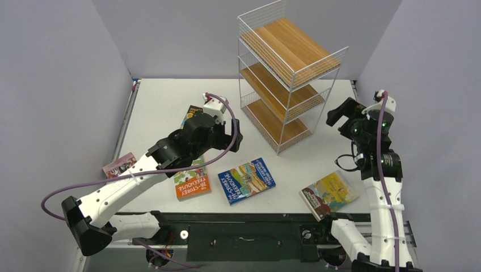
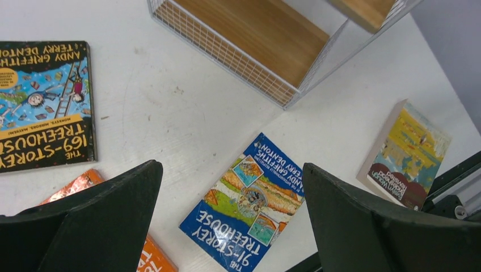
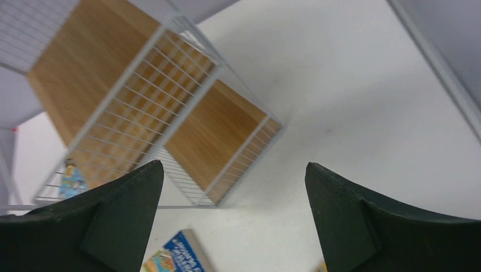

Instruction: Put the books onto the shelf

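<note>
**Five books flat on the table, both grippers open and empty**

Nearest on the right, the yellow-brown book [image 1: 329,194] lies close to the table's [image 1: 164,96] near edge, just left of the right arm's lower links. To its left, near the middle, the blue "91-Storey Treehouse" book [image 1: 247,180] lies at a slant. Just beside it, without touching, is the orange Treehouse book [image 1: 192,184]. From above, the left arm crosses over the far end of the orange book. At the table's left edge, the pink book [image 1: 119,165] shows beside that arm's forearm, partly covered by it.

Farther back, the dark "169-Storey Treehouse" book [image 2: 45,105] lies left of centre. From above, the left wrist hides most of it and only its far corner shows.

The left gripper [image 1: 231,139] hangs above bare table between the dark book and the near corner of the shelf [image 1: 286,73]. The blue book lies just nearer than it. Its fingers [image 2: 113,215] stand wide apart, with nothing between them and nothing touched.

The right gripper [image 1: 338,115] is raised off the table just right of the shelf, and points towards the lower tiers. Its fingers [image 3: 363,226] are also spread wide and hold nothing.

The shelf stands upright at the far centre-right, turned at an angle to the table edges. Its white wire sides rise around three wooden boards. Its near corner lies between the two grippers.
</note>
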Controlling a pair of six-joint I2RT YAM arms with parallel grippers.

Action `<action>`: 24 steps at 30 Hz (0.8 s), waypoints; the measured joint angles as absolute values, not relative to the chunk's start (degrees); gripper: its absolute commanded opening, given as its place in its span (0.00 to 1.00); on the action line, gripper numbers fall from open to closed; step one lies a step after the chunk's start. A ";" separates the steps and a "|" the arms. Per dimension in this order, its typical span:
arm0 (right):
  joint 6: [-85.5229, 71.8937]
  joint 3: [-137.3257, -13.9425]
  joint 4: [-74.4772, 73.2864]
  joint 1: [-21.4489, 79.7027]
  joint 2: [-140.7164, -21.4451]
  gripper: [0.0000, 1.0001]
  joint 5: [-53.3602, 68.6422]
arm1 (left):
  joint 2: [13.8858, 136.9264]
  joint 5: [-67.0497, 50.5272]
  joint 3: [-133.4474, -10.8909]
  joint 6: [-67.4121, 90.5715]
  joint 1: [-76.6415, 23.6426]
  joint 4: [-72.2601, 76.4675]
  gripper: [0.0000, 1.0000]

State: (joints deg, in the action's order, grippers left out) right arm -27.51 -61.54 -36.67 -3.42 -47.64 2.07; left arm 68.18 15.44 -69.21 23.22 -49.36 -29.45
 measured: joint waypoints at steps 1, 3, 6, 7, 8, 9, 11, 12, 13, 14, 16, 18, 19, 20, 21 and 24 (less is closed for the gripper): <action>-28.42 -62.70 -34.87 -3.70 -49.36 0.91 4.60 | 67.48 15.84 -68.88 23.03 -49.45 -28.23 0.93; -30.02 -63.81 -31.53 -3.73 -51.70 0.91 8.40 | 66.08 16.29 -68.29 22.81 -49.58 -26.35 0.93; -32.12 -64.42 -27.90 -3.73 -53.58 0.91 12.14 | 65.01 16.51 -68.18 22.83 -49.74 -25.04 0.93; -32.47 -64.69 -27.14 -3.73 -53.95 0.91 12.75 | 64.97 16.49 -68.18 22.85 -49.76 -24.71 0.93; -32.77 -64.99 -26.41 -3.73 -54.41 0.91 13.06 | 65.04 16.45 -68.18 22.90 -49.78 -24.49 0.93; -32.97 -65.52 -25.91 -3.73 -54.92 0.91 13.19 | 65.17 16.34 -68.18 22.92 -49.78 -24.47 0.93; -33.10 -66.85 -24.99 -3.73 -56.14 0.86 13.30 | 65.69 15.99 -68.18 23.07 -49.78 -24.29 0.93; -32.88 -67.85 -24.51 -3.73 -56.97 0.83 13.28 | 65.98 15.84 -68.18 23.16 -49.80 -24.23 0.93; -32.42 -68.93 -23.99 -3.73 -57.98 0.81 13.28 | 66.28 15.81 -68.18 23.27 -49.80 -24.21 0.93; -31.77 -69.93 -23.57 -3.73 -58.96 0.80 13.26 | 66.48 15.84 -68.18 23.27 -49.80 -24.21 0.93; -30.04 -71.66 -23.20 -3.73 -60.80 0.79 13.26 | 66.48 16.19 -68.18 23.27 -49.80 -24.25 0.94; -27.20 -73.30 -23.31 -3.73 -62.76 0.80 13.28 | 65.84 16.99 -68.03 23.20 -49.80 -24.12 0.94; -25.93 -73.89 -23.42 -3.73 -63.55 0.80 13.28 | 65.30 17.45 -67.79 23.18 -49.80 -24.12 0.95; -24.21 -74.63 -23.73 -3.73 -64.47 0.80 13.37 | 64.49 18.06 -67.26 23.07 -49.80 -23.79 0.95; -22.61 -75.24 -23.86 -3.73 -65.30 0.80 13.43 | 63.53 18.57 -66.65 23.03 -49.80 -23.70 0.96; -18.46 -76.03 -23.81 -3.73 -66.89 0.78 14.20 | 61.17 19.68 -65.43 23.05 -49.80 -23.68 0.96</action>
State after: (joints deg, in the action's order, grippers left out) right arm -18.46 -76.03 -23.81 -3.73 -66.89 14.20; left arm 61.17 19.68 -65.43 23.05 -49.80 -23.68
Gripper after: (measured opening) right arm 0.796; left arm 0.954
